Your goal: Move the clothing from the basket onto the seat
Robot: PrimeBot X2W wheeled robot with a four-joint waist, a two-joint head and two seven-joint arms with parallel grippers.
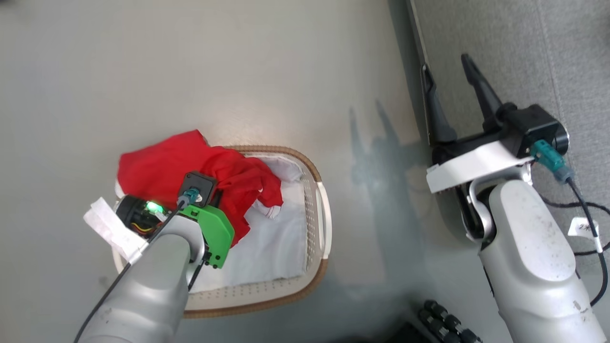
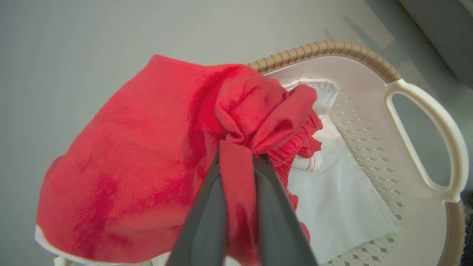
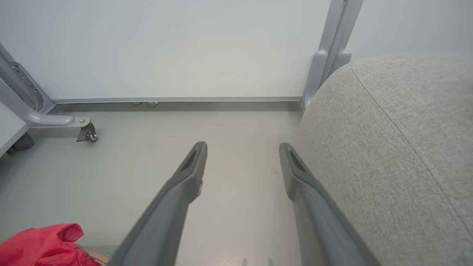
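Note:
Red clothing [image 1: 190, 166] is bunched over the far left rim of the white basket [image 1: 317, 209], with a fold hanging outside it. In the left wrist view my left gripper [image 2: 240, 155] is shut on a gathered fold of the red clothing [image 2: 147, 155], above the basket [image 2: 425, 147]. A bit of white-edged red fabric [image 1: 267, 207] lies on the white lining. My right gripper [image 1: 445, 71] stands open at the edge of the grey seat [image 1: 524, 57], holding nothing. The right wrist view has the open gripper [image 3: 242, 157] beside the seat [image 3: 399, 147], and the clothing [image 3: 37, 245] at lower left.
A flat white cloth [image 1: 276, 243] lines the basket's bottom. Pale floor [image 1: 190, 62] spreads around the basket. A wheeled grey frame leg [image 3: 55, 122] and a white wall panel [image 3: 184, 48] stand beyond. Black cables [image 1: 586, 214] trail near the right arm.

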